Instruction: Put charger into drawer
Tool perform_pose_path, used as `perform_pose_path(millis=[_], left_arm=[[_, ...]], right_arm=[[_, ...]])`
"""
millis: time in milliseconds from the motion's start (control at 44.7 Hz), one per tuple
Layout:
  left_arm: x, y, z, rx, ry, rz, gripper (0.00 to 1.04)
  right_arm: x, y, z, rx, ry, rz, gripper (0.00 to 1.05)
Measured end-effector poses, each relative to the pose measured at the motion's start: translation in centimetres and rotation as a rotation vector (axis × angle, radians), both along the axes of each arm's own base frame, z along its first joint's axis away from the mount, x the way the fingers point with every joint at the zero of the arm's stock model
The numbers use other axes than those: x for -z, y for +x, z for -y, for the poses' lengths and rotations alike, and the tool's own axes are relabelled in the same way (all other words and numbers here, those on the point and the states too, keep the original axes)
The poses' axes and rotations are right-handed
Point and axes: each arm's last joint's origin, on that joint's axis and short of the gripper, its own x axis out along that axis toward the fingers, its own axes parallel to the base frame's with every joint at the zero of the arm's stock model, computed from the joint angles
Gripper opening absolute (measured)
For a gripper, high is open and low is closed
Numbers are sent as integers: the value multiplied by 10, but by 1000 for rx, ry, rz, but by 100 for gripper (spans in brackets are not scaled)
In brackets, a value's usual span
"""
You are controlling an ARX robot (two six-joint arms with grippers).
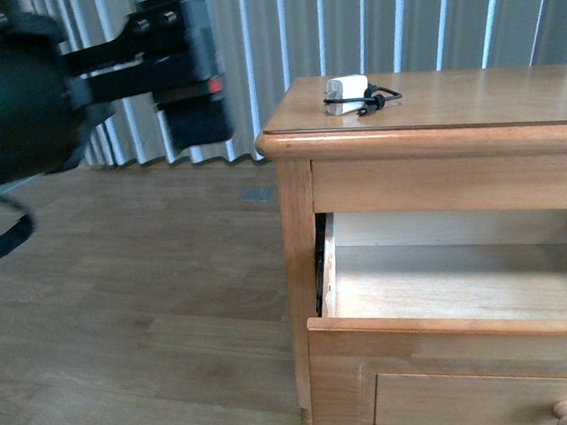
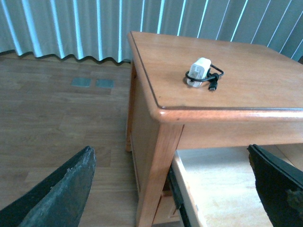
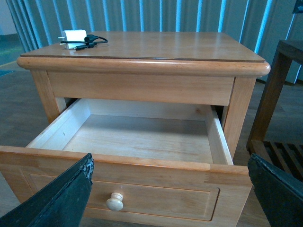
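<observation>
The white charger (image 1: 346,94) lies with its black cable coiled beside it on top of the wooden nightstand, near the front left corner. It also shows in the left wrist view (image 2: 199,71) and the right wrist view (image 3: 74,37). The drawer (image 3: 142,163) stands pulled out, its pale inside bare, with a round pale knob (image 3: 115,202) on its front. My left gripper (image 2: 170,189) is open and empty, off the nightstand's left front corner, short of the charger. My right gripper (image 3: 170,194) is open and empty in front of the drawer front.
My left arm (image 1: 179,67) hangs high at the left of the nightstand top (image 1: 474,104). A dark wooden rack (image 3: 279,94) stands close to the nightstand's right side. Vertical blinds run behind. Wood floor with two vents (image 2: 92,82) lies to the left.
</observation>
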Motion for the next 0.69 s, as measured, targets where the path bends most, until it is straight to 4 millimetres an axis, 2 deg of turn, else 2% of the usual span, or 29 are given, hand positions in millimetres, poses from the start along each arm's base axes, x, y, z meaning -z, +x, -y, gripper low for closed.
perform_pose_path(millis=[291,381,560,694], left_arm=[[-8,76,57,80,-68,-31,99],[-8,95,68,91,-89,-45,99],[-7,147,92,77,-140,-78,99],[-4,175,106,77,-167,-87,99]], right_arm=[[0,0,0,0,0,0,96],[0,0,0,0,0,0,96],[0,0,0,0,0,0,96],[0,0,0,0,0,0,96]])
